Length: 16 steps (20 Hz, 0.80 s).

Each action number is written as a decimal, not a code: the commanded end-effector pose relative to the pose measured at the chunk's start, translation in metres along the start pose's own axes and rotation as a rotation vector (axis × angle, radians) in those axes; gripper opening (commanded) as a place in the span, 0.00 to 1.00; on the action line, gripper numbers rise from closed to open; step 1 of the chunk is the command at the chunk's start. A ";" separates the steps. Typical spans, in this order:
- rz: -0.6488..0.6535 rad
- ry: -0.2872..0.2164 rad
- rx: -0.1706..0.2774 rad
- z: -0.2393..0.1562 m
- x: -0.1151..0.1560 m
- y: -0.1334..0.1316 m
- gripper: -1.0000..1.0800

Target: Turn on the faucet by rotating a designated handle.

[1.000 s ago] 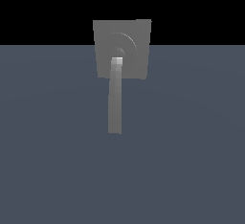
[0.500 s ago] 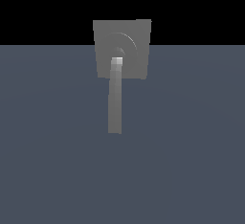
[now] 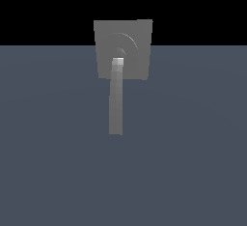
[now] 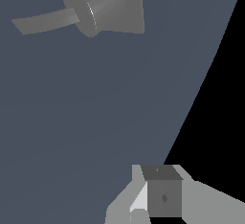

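Faucet [image 3: 130, 41] is a matte grey square plate with a thick round cylinder standing out from it, standing on the blue-grey floor, and its handle [image 3: 116, 102], a long slim curved grey bar with a paler rounded end at the cylinder, runs straight down past the plate's lower edge in the exterior view.

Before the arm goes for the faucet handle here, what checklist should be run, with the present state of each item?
1. Handle in view, unobstructed: ok.
2. Faucet plate seen in both views: ok.
3. Gripper touching the handle: not ok, it is well apart from it in the wrist view.
4. Gripper open wide enough: cannot tell, only part of it shows.
5. Arm visible in the exterior view: not ok, absent.
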<state>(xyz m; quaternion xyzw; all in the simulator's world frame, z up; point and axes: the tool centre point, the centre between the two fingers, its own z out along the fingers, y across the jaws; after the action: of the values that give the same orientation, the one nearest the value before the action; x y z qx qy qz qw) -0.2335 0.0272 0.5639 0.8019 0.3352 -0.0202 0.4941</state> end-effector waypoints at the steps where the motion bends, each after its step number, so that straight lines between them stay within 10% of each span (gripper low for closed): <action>1: -0.096 -0.050 -0.109 -0.011 0.005 0.006 0.00; 16: -0.754 -0.508 -0.626 -0.077 0.073 0.010 0.00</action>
<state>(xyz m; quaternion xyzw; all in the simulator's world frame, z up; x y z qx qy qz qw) -0.1990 0.1140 0.5869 0.4513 0.4549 -0.2592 0.7227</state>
